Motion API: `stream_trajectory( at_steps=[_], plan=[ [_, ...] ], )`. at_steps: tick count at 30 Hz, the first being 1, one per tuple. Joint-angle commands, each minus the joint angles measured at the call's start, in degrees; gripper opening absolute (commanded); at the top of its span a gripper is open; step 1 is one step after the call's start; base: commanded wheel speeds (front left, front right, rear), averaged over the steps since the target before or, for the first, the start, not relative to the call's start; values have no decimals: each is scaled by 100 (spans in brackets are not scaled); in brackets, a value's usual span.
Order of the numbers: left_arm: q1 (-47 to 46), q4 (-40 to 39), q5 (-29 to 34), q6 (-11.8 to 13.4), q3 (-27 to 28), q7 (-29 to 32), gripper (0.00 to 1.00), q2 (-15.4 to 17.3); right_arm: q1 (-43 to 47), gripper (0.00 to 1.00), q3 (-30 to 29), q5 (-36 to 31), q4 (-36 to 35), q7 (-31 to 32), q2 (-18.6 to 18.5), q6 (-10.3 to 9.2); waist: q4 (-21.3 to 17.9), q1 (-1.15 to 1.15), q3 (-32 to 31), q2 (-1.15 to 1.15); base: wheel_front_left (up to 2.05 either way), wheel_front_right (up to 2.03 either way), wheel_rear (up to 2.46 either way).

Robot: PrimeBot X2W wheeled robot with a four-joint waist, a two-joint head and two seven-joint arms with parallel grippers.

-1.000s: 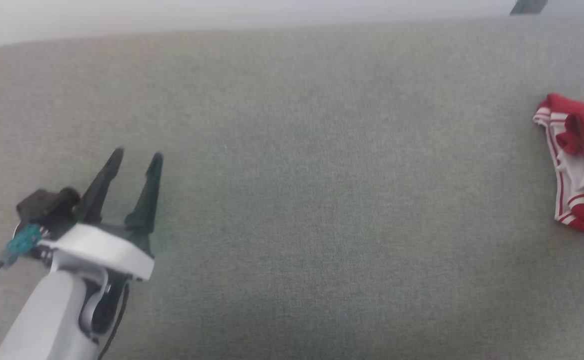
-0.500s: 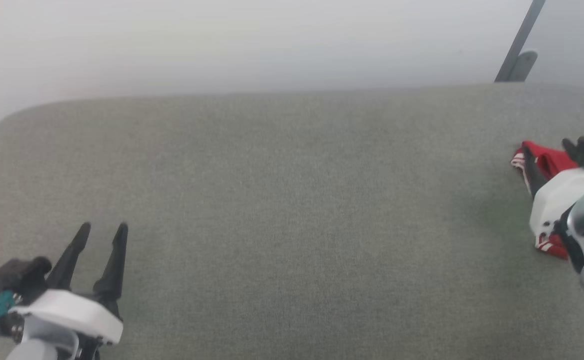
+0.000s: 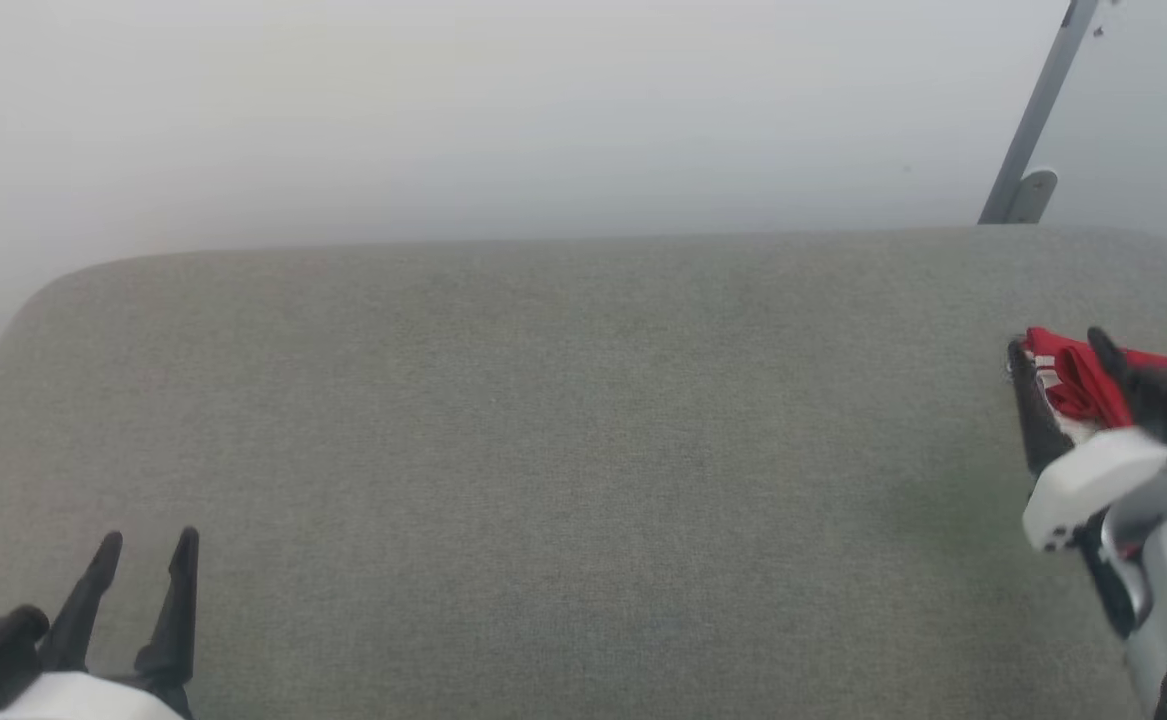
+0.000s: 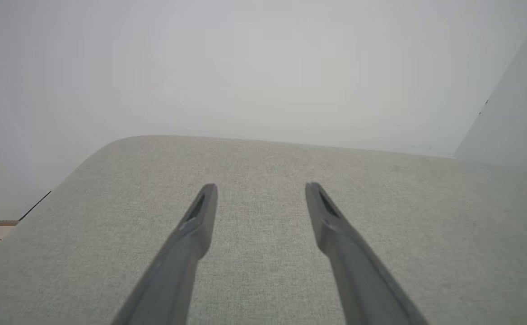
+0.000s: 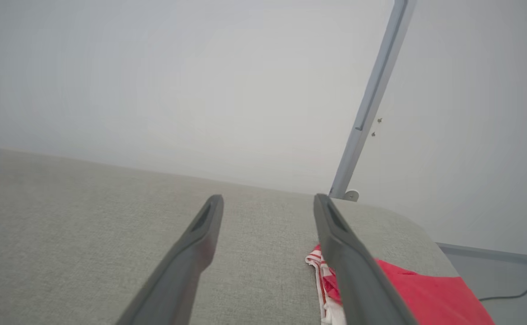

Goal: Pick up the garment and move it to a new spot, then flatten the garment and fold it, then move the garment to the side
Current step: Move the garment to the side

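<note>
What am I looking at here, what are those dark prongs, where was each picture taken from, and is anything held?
This is a two-armed robot; the dark prongs are the fingers of its claws. The wide picture comes from a camera on its head, looking down at a grey padded surface: the left claw sits at lower left, the right claw at the right edge. The other two come from wrist cameras, each looking along its own claw's fingers. Near the surface's right end lies a folded red garment with white striped trim. The right claw is well above the surface, fingers apart. Both claws are open; nothing is held.
</note>
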Motion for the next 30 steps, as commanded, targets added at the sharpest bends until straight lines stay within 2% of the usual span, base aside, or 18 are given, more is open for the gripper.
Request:
stream_trajectory(
  at_steps=[1,7,15,22,30],
  plan=[
    [68,-20,10,-9,36,-23,100,-18,98,100,-26,-50,-69,-26,50,-11,18,0,-16,0,0,0,0],
    [302,-126,64,-9,213,-23,100,-78,942,100,-476,-445,-953,-28,483,-11,106,0,-91,0,0,0,0],
    [546,-285,176,-9,286,-23,100,-149,1759,100,-846,-809,-1716,-28,1000,-11,201,0,-153,0,0,0,0],
    [639,-310,167,-9,343,-23,100,-180,2317,100,-1094,-936,-2240,-28,1300,-11,250,0,-171,0,0,0,0],
    [704,-360,109,-9,367,-23,100,-162,2711,100,-1043,-999,-2490,-28,1466,-11,209,0,-154,0,0,0,0]
  ],
)
